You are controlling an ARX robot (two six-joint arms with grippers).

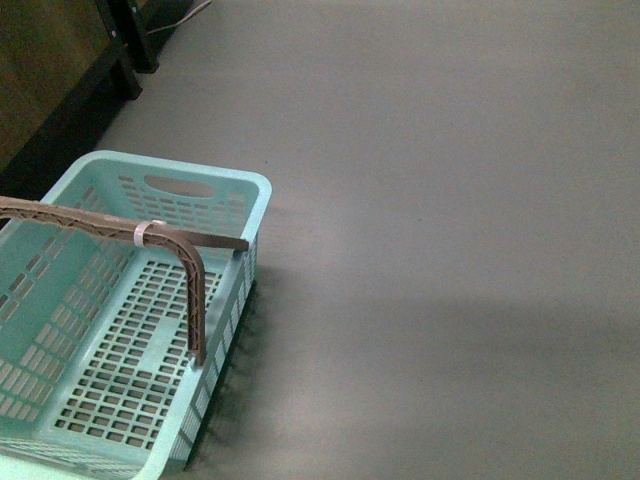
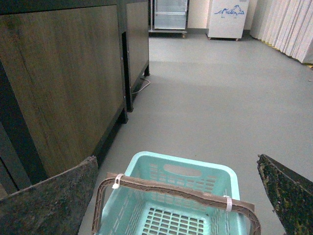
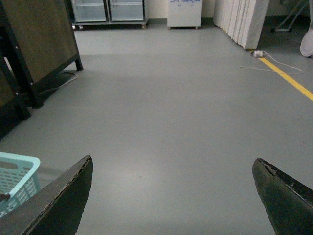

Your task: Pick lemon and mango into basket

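Wooden cabinet lines floor's left edge. Basket stands upright on grey floor near that edge, slotted bottom visible. Brown handle arches across basket top, white zip tie around it. Left gripper hangs above basket, jaws spread wide, holding nothing. Right gripper hangs over floor right of basket, jaws spread wide, gripping nothing. Basket corner shows in right wrist view.

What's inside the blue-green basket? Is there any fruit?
No fruit shows in the basket: only its bare slotted bottom, with the brown handle across the top. Its near end is partly out of every picture.
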